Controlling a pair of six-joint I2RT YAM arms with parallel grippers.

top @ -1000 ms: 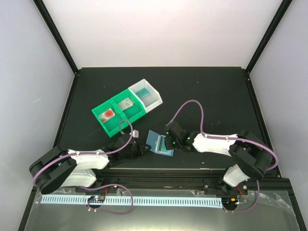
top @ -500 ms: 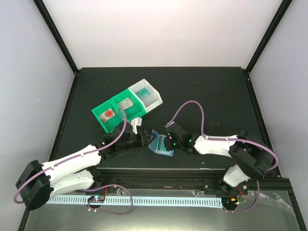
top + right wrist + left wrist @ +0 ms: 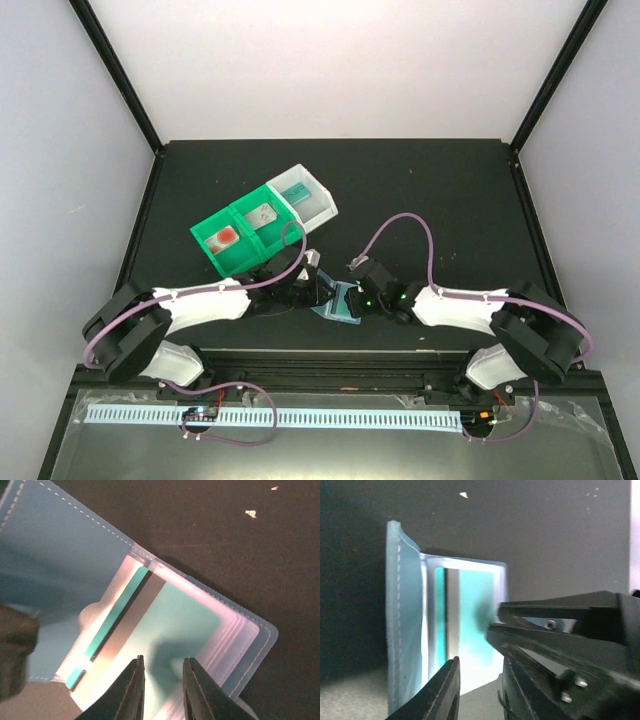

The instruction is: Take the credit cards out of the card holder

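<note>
Right gripper (image 3: 163, 664) – fingers narrowly parted over teal credit card (image 3: 185, 625) in open card holder (image 3: 65, 555); left gripper (image 3: 480, 670) slightly parted beside holder – nothing between fingers.

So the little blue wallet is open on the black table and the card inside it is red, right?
Not quite. The card holder is open on the black table, but the card inside its see-through sleeve is teal, not red. The right wrist view shows this most clearly.
</note>
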